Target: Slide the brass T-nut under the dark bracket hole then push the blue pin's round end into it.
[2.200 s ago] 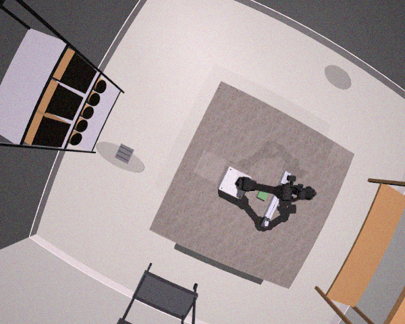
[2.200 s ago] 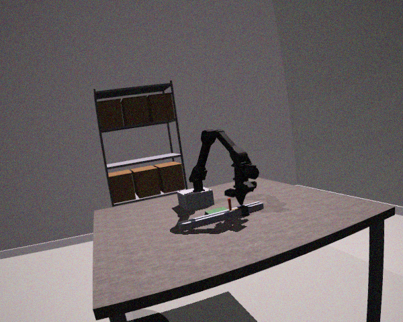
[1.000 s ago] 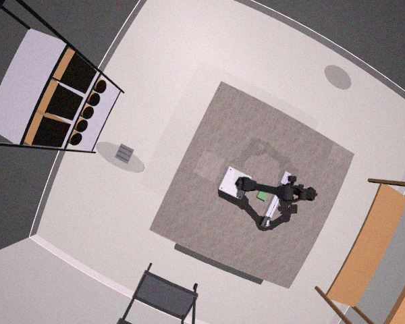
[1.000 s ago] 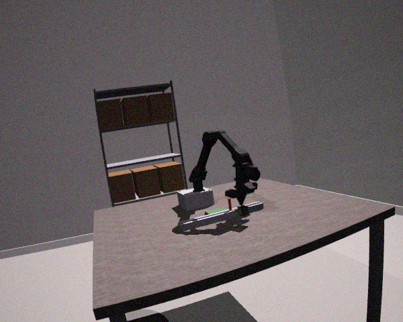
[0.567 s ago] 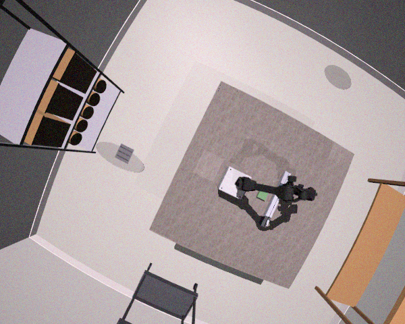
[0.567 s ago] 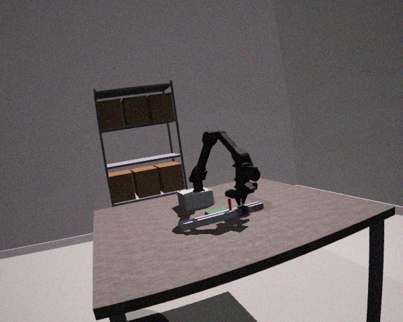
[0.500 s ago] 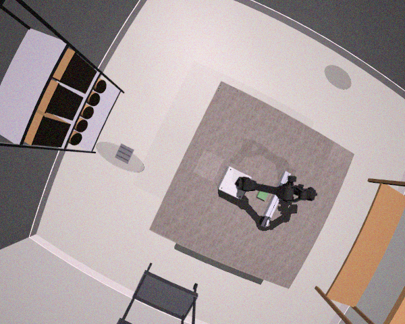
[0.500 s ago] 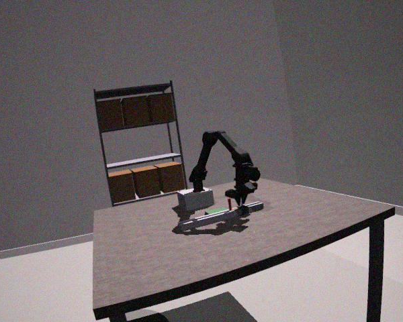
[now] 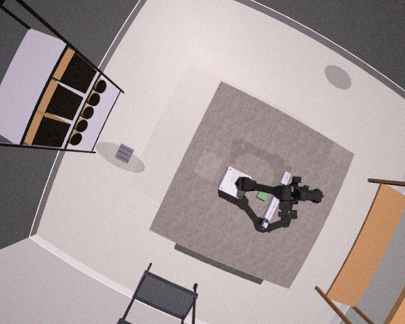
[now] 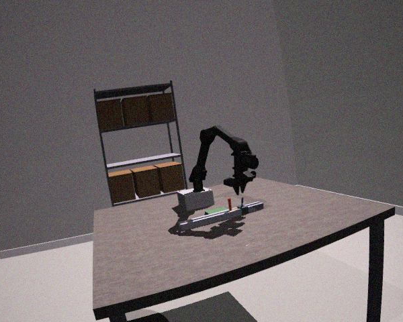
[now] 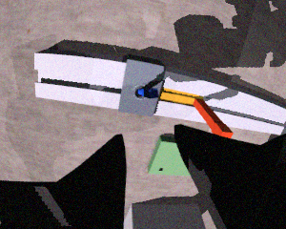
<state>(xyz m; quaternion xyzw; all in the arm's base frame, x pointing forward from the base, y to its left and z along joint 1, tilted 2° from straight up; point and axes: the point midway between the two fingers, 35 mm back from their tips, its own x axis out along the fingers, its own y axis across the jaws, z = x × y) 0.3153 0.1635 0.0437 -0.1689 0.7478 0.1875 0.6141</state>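
Note:
My gripper (image 10: 240, 193) (image 11: 149, 136) is open and empty, a little above the dark bracket (image 10: 243, 210) (image 11: 132, 102). The blue pin (image 10: 242, 201) (image 11: 141, 92) stands upright in the bracket hole, clear of the fingers; its depth is hidden. The brass T-nut (image 11: 177, 96) lies in the slot of the aluminum rail (image 9: 271, 210) (image 10: 208, 221) (image 11: 81, 69), reaching to the bracket's edge; any part under the bracket is hidden. Its orange handle (image 10: 229, 204) (image 11: 214, 118) sticks up beside the bracket. The green tray (image 9: 261, 196) (image 10: 215, 210) (image 11: 169, 159) lies beside the rail, with no pin seen in it.
The white-topped base box (image 9: 229, 183) (image 10: 196, 202) of the arm stands beyond the tray from the rail. The table top (image 9: 202, 216) (image 10: 153, 263) carries the rail, tray and base. The arm hides part of the rail in the top view.

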